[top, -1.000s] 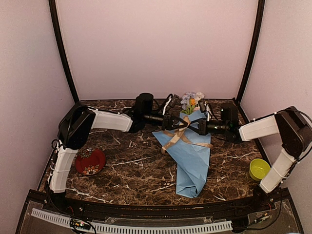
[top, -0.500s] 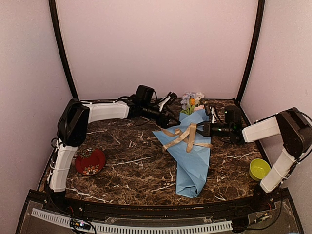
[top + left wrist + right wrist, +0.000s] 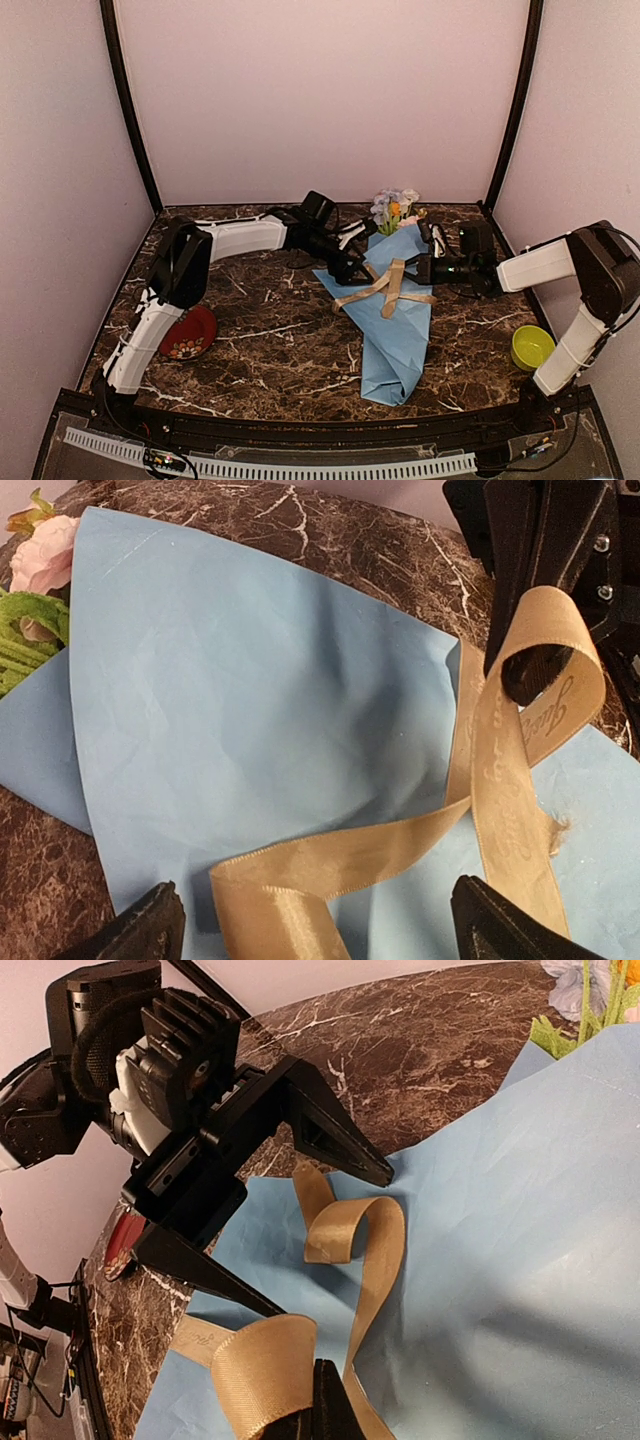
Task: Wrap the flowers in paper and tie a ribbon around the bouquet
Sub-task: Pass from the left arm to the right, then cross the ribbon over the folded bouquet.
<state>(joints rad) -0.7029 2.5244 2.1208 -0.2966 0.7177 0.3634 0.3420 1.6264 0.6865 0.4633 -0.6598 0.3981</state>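
The bouquet lies on the marble table as a light blue paper (image 3: pixel 400 330) cone, with the flowers (image 3: pixel 393 207) poking out of its far end. The tan ribbon (image 3: pixel 392 285) crosses the cone loosely in loops. My left gripper (image 3: pixel 352 266) hovers at the cone's left edge. Its jaws stand open in the left wrist view (image 3: pixel 325 925), with a loose ribbon (image 3: pixel 500 770) fold lying between them, untouched. My right gripper (image 3: pixel 419 268) is at the cone's right side. In the right wrist view it is shut (image 3: pixel 325 1405) on a ribbon (image 3: pixel 265 1370) loop, raised a little off the paper (image 3: pixel 520 1210).
A red patterned dish (image 3: pixel 185 333) sits at the front left beside the left arm. A yellow-green bowl (image 3: pixel 531 346) stands at the front right near the right arm's base. Pink walls and black corner posts close in the table.
My left gripper has opened and let go of the ribbon, pulled back left, then returned to the cone's left edge. The ribbon has slackened into loose loops. The right gripper keeps its hold.
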